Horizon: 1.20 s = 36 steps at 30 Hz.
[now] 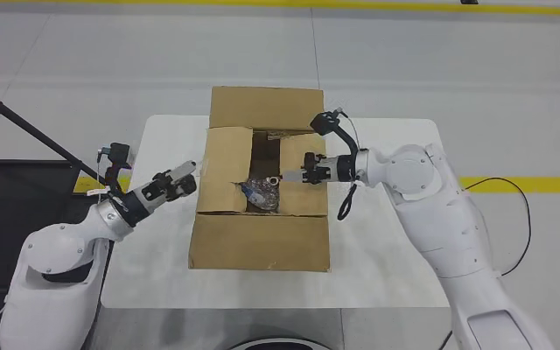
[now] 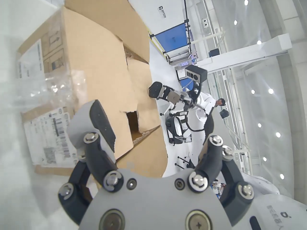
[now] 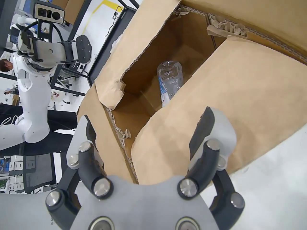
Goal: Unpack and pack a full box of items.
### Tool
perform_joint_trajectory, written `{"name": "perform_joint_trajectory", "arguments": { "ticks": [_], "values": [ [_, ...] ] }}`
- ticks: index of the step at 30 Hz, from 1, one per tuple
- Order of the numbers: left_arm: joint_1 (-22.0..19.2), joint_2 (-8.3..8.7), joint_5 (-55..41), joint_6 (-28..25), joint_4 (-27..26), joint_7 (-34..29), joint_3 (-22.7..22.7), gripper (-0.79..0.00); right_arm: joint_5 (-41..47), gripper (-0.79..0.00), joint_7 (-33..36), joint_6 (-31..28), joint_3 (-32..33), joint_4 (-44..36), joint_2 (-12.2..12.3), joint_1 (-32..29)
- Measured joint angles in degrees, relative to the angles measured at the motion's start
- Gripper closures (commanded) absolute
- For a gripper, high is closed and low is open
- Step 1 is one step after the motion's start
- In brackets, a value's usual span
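A cardboard box (image 1: 261, 241) sits on a white counter (image 1: 385, 262), its flaps partly open. A clear plastic bottle (image 3: 169, 82) lies inside, visible through the gap. The right pincer (image 1: 287, 178) hangs over the right flap (image 1: 306, 199), jaws wide apart, holding nothing. The left pincer (image 1: 185, 179) sits just beside the left flap (image 1: 223, 171), also wide open and empty. To unpack well, the right pincer should probably lower straight through the gap, avoid the torn edges, and close gently across the crushable bottle.

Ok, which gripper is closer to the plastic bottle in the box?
Right. The right gripper is over a flap of the box, at the opening where the plastic bottle lies; the left gripper is outside the box, by its side.
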Motion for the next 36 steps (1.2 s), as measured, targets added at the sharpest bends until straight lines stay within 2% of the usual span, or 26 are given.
{"name": "perform_joint_trajectory", "arguments": {
  "ticks": [4, 9, 18, 27, 36],
  "values": [
    [2.3, 0.73, -0.3, -3.0, 1.6, -7.3, -2.8, -0.785, 0.4, -0.785, -1.1, -1.1, 0.1, -0.5, 0.1, -0.3],
    [4.1, 1.4, -1.5, -5.5, 2.7, -13.4, -4.4, -0.785, 1.7, -0.785, -3.1, -3.7, 2.0, -3.5, 0.7, -1.9],
    [6.0, 2.3, 0.1, -7.2, 2.9, -20.0, -2.6, -0.785, 2.2, -0.785, -6.1, -4.6, 5.7, -10.1, 1.9, -5.9],
    [5.1, 2.75, -2.8, -8.7, 3.2, -23.0, 1.5, -0.785, 2.5, -0.785, -7.9, -3.5, 7.0, -11.7, 2.6, -7.3],
    [5.1, 3.37, -6.1, -8.8, 2.4, -23.8, 1.4, -0.785, 1.8, -0.785, -8.6, -2.5, 7.0, -12.1, 2.7, -7.7]
  ]
}}
